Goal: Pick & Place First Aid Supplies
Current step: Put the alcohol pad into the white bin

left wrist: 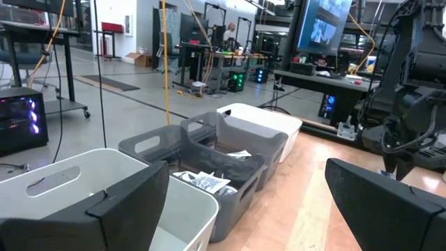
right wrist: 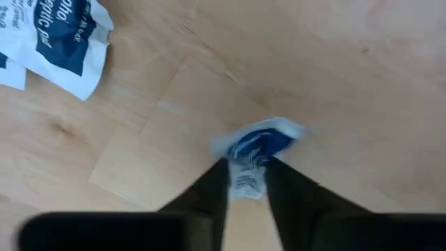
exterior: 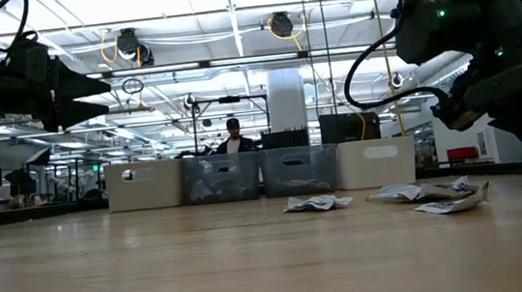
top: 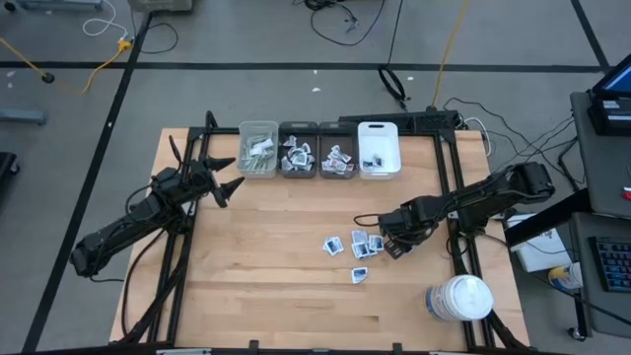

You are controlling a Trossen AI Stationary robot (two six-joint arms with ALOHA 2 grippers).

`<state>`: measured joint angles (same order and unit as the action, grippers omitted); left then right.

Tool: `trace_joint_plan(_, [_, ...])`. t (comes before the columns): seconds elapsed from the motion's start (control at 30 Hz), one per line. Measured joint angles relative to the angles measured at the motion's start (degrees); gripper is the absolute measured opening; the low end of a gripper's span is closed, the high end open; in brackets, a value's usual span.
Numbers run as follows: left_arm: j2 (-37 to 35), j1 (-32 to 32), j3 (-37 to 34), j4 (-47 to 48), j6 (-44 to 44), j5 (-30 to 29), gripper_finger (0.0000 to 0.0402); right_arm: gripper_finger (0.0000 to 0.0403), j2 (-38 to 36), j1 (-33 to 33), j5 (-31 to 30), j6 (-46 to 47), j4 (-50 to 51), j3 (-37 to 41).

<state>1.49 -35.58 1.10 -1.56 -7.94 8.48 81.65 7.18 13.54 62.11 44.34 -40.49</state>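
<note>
One sachet being pinched, several more lying loose beside it.

Looking down from the high view: right gripper (top: 392, 243) working low at the edge of the loose sachets (top: 353, 246) on the table (top: 276, 286), clearly the nearer arm; left gripper (top: 229, 181) hovering with fingers spread wide near the row of bins (top: 318, 150), well apart from the scatter. Looking level in the low view: sachets lying flat on the wood, bins standing behind, a person far off in the room. Looking past the left wrist: spread fingers framing the bins, holding nothing. Looking past the right wrist: fingertips (right wrist: 209, 188) closing on a blue-printed sachet (right wrist: 255, 153) sitting right between them, its long axis running roughly along the fingers and poking out beyond the tips; probably calling for a straight lift next.
</note>
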Motion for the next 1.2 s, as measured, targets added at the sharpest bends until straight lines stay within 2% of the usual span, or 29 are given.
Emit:
trace_joint_plan(0.13, [-0.02,-0.02,0.0,0.0,0.0,0.0,0.0392,0.0025,0.0,0.0,0.02,-0.44,0.04,0.0])
trace_joint_plan(0.2, [-0.01,-0.01,0.0,0.0,0.0,-0.01,0.0392,0.001,0.0,0.0,0.04,-0.8,0.0,0.0])
trace_joint_plan(0.4, [-0.02,-0.01,0.0,0.0,0.0,-0.01,0.0392,0.0004,0.07,-1.37,1.04,-4.53,3.31,-2.0])
trace_joint_plan(0.8, [-0.02,-0.02,0.0,0.0,0.0,-0.01,0.0392,0.0002,0.04,-10.99,1.43,-28.64,23.45,-16.56])
trace_joint_plan(1.07, [-0.02,-0.01,0.0,0.0,0.0,0.01,0.0392,0.0001,0.04,-17.3,1.2,-44.0,33.24,-27.61])
trace_joint_plan(1.2, [0.0,0.0,0.0,0.0,0.0,-0.01,0.0392,0.0001,0.04,-18.63,-1.34,-49.52,36.76,-31.42])
